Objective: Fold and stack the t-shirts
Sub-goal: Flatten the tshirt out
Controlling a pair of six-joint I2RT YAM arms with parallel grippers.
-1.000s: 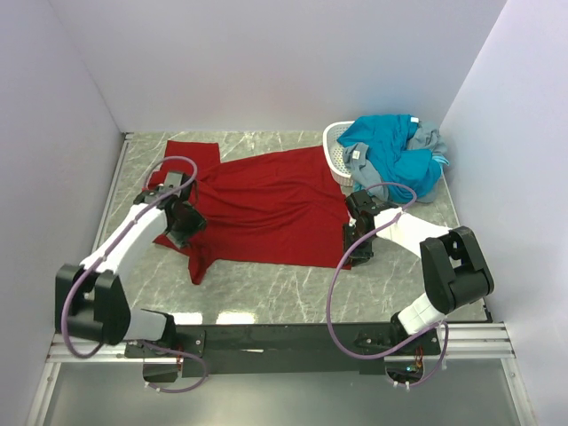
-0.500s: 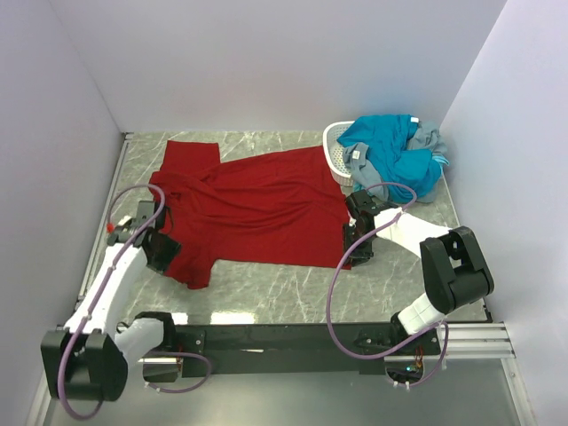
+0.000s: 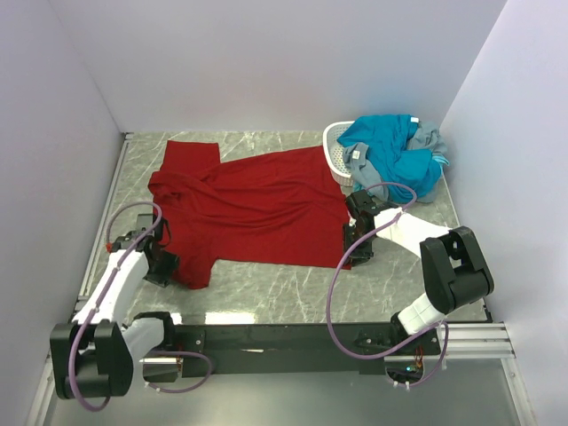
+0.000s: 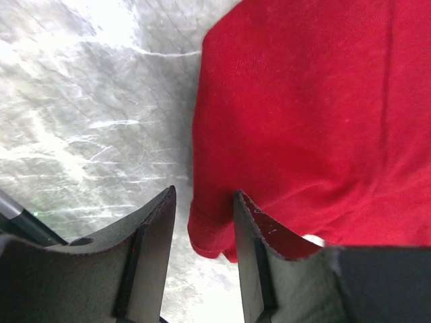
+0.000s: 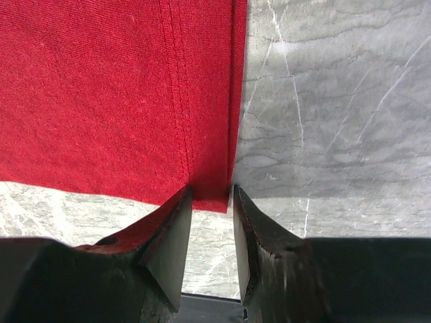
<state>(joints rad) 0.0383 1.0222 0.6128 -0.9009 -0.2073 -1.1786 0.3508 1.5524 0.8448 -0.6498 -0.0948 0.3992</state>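
Two grippers: both are low at the near edge of the dark red t-shirt [image 3: 257, 209], one at each end of that edge.
Left gripper [image 4: 202, 195]: its jaws stand apart, astride the rounded near-left corner of the red cloth; the cloth lies between the pads without being pinched.
Right gripper [image 5: 212, 192]: its jaws stand a little apart over the stitched hem corner, whose tip reaches just between the fingertips and lies flat.
Red shirt, place: spread across the middle of the table [image 3: 293, 280], with a sleeve towards the far left and the hem towards the right.
Red shirt, edges: the near edge runs fairly straight from the right gripper, then steps out towards the near side at a sleeve by the left gripper, and the far-right corner lies just beside the basket [image 3: 335, 151].
Other shirts: a teal-blue t-shirt [image 3: 390, 146] and a grey t-shirt [image 3: 432, 142] are heaped in and over the basket in the far-right corner, with a white neck label [image 3: 358, 154] showing.
Room, near side: a strip of marble shows between the shirt's near edge and the arm bases.
Room, left: a narrow band of marble shows between the cloth and the left wall [image 3: 53, 177], and the left arm lies along it.
Room, far: a thin strip shows behind the shirt.
Room, right: the right arm's elbow sits near the right wall [image 3: 524, 177].
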